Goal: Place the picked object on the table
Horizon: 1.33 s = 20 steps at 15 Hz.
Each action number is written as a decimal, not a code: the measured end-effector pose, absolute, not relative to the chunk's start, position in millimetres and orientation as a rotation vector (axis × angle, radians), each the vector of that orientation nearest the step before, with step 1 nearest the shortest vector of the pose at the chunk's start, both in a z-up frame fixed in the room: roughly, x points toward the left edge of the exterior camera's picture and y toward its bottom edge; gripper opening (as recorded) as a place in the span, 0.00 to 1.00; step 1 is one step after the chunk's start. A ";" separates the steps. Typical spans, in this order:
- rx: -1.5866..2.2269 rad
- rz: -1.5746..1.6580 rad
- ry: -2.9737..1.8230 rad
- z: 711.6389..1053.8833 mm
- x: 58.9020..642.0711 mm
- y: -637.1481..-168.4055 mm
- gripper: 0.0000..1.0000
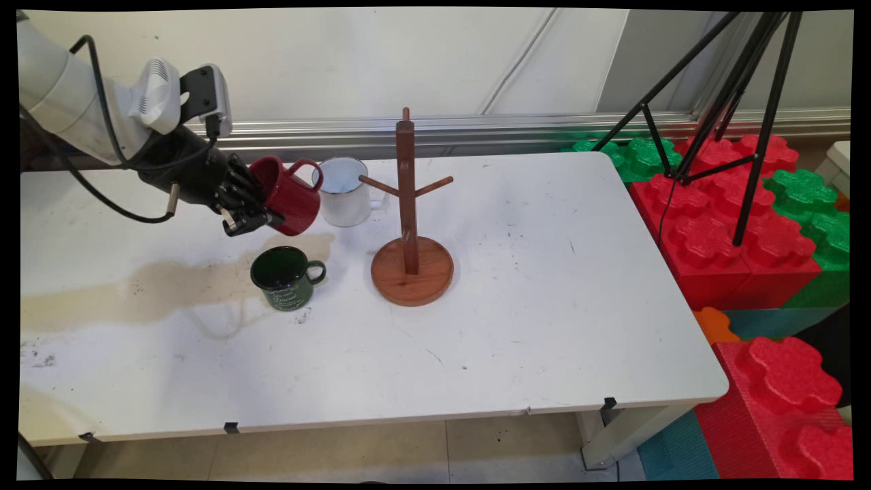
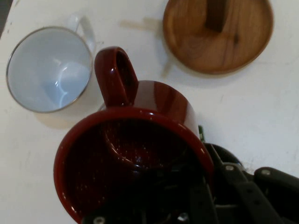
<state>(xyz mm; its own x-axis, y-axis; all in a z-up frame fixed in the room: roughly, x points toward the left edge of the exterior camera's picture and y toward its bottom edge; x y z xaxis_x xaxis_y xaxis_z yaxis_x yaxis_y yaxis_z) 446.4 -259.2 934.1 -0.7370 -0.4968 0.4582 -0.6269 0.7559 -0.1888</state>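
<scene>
claw: the black two-finger gripper (image 1: 262, 207) is clamped on the rim of a red mug (image 1: 289, 197), one finger inside the mug and one outside its wall, so the opening is narrow, only as wide as the mug's wall
red mug: held clear of the table (image 1: 544, 306), tilted with its mouth toward the hand and its handle (image 1: 307, 169) uppermost; in the hand view the dark inside of the mug (image 2: 131, 163) fills the lower middle and the handle loop (image 2: 116, 77) points up the picture
white mug: a white enamel mug (image 1: 346, 192) stands upright on the table just behind and to the right of the red mug, between it and the wooden stand; the hand view shows its pale inside (image 2: 49, 70) from above
green mug: a dark green mug (image 1: 284, 277) with pale lettering stands upright on the table below the gripper, handle to the right
mug tree: a brown wooden mug tree (image 1: 410, 224) with a round base and bare pegs stands right of the mugs; its base (image 2: 217, 35) shows at the top of the hand view
floor at right: red and green foam blocks (image 1: 735, 224) and a black tripod (image 1: 742, 102)
</scene>
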 end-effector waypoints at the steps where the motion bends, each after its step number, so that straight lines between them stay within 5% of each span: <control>1: 0.867 0.476 -2.577 932.2 448.2 -262.8 0.00; 20: 1.035 0.402 -2.734 861.4 463.9 -320.6 0.00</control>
